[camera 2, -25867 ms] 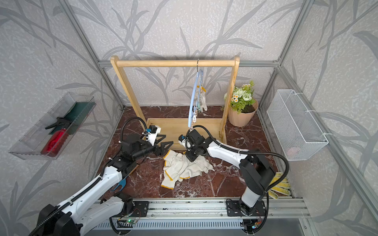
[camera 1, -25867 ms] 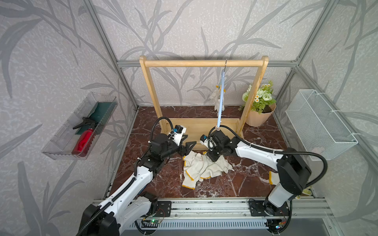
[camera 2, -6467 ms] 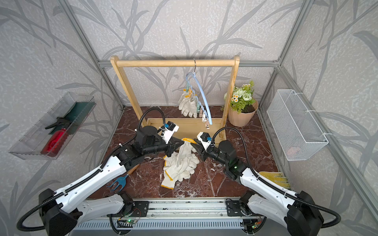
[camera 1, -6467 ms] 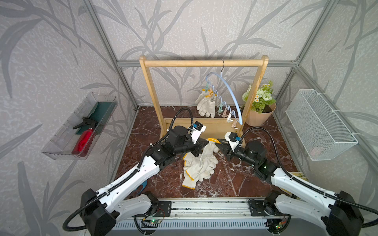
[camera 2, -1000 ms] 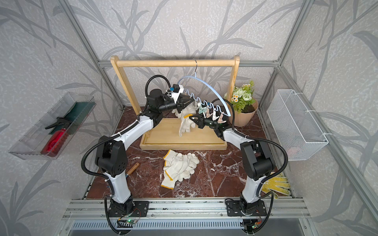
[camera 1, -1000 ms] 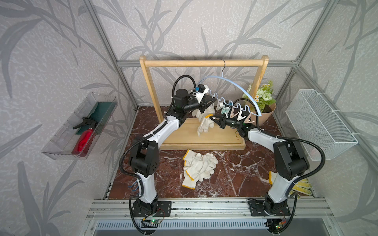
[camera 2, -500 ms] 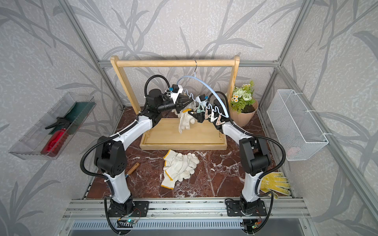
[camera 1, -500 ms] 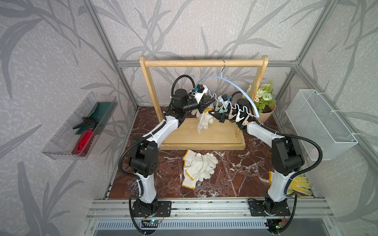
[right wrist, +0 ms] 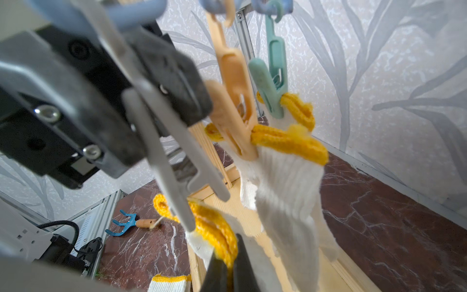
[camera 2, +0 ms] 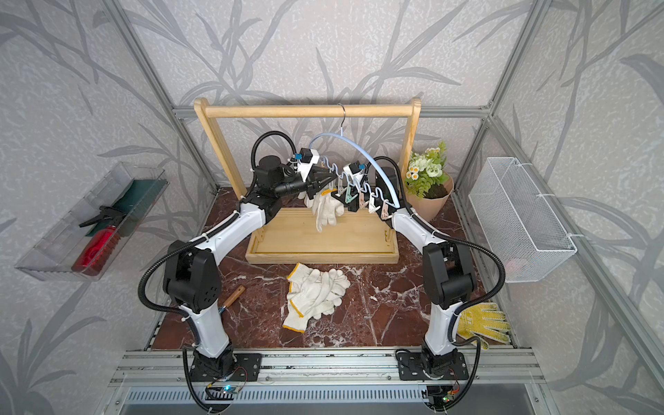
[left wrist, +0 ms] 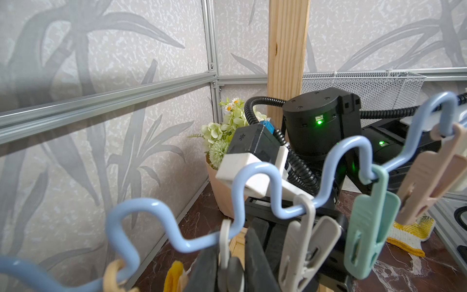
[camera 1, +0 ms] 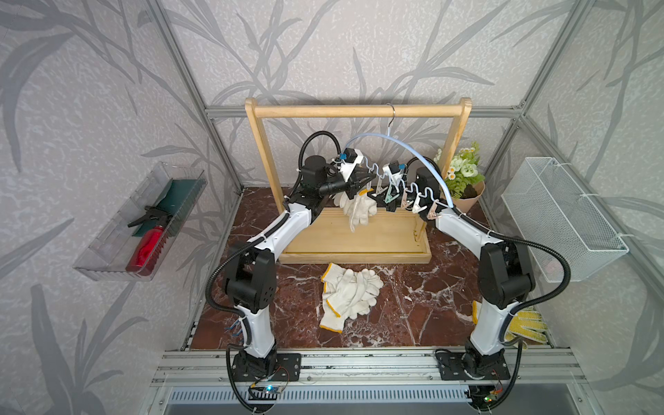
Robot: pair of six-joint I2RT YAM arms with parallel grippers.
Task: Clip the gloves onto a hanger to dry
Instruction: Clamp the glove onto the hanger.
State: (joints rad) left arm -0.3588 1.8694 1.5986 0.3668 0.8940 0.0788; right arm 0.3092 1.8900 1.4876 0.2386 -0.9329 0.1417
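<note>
A blue wavy hanger [camera 1: 413, 143] [camera 2: 363, 151] hangs from the wooden rack [camera 1: 352, 111]. My left gripper [camera 1: 370, 176] [left wrist: 231, 268] is shut on the top of a grey clip [left wrist: 225, 250] [right wrist: 171, 164], whose lower prongs stand spread. My right gripper [camera 1: 375, 194] [right wrist: 228, 268] is shut on the yellow cuff [right wrist: 212, 227] of a white glove, held up against one prong. An orange clip [right wrist: 235, 101] and a green clip [right wrist: 270, 83] grip the two hanging gloves [camera 1: 355, 210] [camera 2: 325, 212]. More gloves [camera 1: 346, 293] [camera 2: 312, 293] lie piled on the floor.
A flower pot [camera 1: 463, 194] stands behind the right arm. A wire basket [camera 1: 560, 215] hangs on the right wall, a clear tray [camera 1: 143, 222] with a red bottle on the left. A yellow glove [camera 1: 524, 323] and a small rake [camera 2: 231, 296] lie on the floor.
A glove came up from the floor pile to the hanger. Over the last second my right gripper carried its cuff up and closer to the grey clip; the left gripper kept its hold.
</note>
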